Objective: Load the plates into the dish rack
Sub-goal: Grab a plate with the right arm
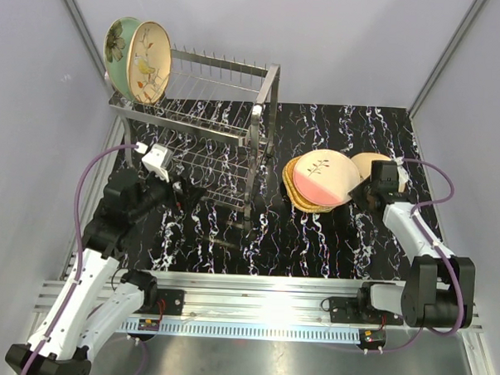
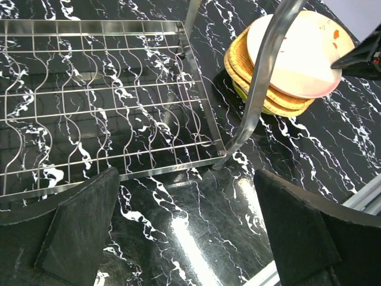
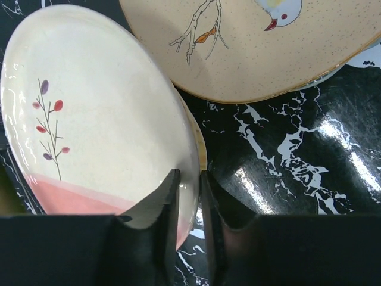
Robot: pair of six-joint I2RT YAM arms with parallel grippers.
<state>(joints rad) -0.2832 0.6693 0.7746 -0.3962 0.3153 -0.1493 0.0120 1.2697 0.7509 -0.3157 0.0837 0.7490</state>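
Observation:
The dish rack (image 1: 211, 119) stands at the back left, holding a mint-green flower plate (image 1: 119, 45) and a beige bird plate (image 1: 149, 61) upright at its left end. A pink-cream plate (image 1: 323, 176) tops a stack of orange wicker plates (image 1: 303, 202) mid-table. My right gripper (image 3: 190, 196) is shut on the right rim of the pink-cream plate (image 3: 101, 119), one finger on top and one under the edge. Another beige bird plate (image 3: 268, 47) lies just beyond. My left gripper (image 2: 184, 232) hangs open over bare table in front of the rack's lower shelf (image 2: 107, 89).
The rack's corner leg (image 2: 262, 83) rises between my left gripper and the plate stack (image 2: 297, 53). Grey walls close in the table on the left, right and back. An aluminium rail (image 1: 262, 292) runs along the near edge.

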